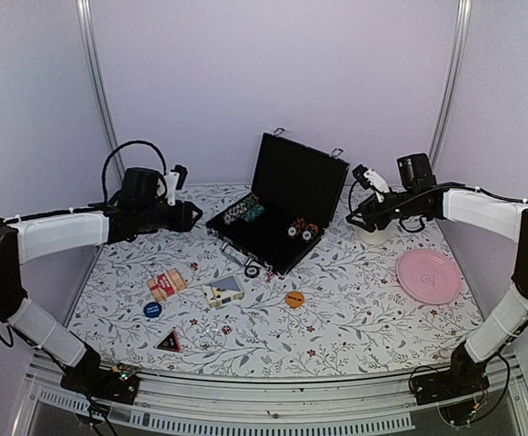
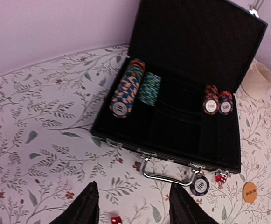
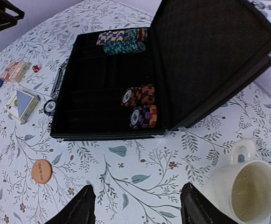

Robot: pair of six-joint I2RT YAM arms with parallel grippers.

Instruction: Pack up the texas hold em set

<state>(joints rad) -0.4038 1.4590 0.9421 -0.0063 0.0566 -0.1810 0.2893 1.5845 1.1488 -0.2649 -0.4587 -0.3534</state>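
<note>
The black briefcase (image 1: 323,177) lies open mid-table, its lid up. Striped chips sit in it at the left (image 2: 126,91) and the right (image 3: 140,105). One loose chip (image 2: 200,185) rests by the silver handle (image 2: 165,176). In front lie two card decks (image 1: 167,284) (image 1: 224,291), an orange button (image 1: 293,298), a blue button (image 1: 153,310), a triangle token (image 1: 168,341) and red dice (image 2: 116,219) (image 2: 220,178). My left gripper (image 2: 134,205) hovers open left of the case, holding nothing. My right gripper (image 3: 137,205) hovers open at the case's right, next to the mug, also holding nothing.
A cream mug (image 3: 247,189) stands upright just right of the case, close to my right fingers. A pink plate (image 1: 429,275) lies at the right side of the floral tablecloth. Walls close in the back and sides.
</note>
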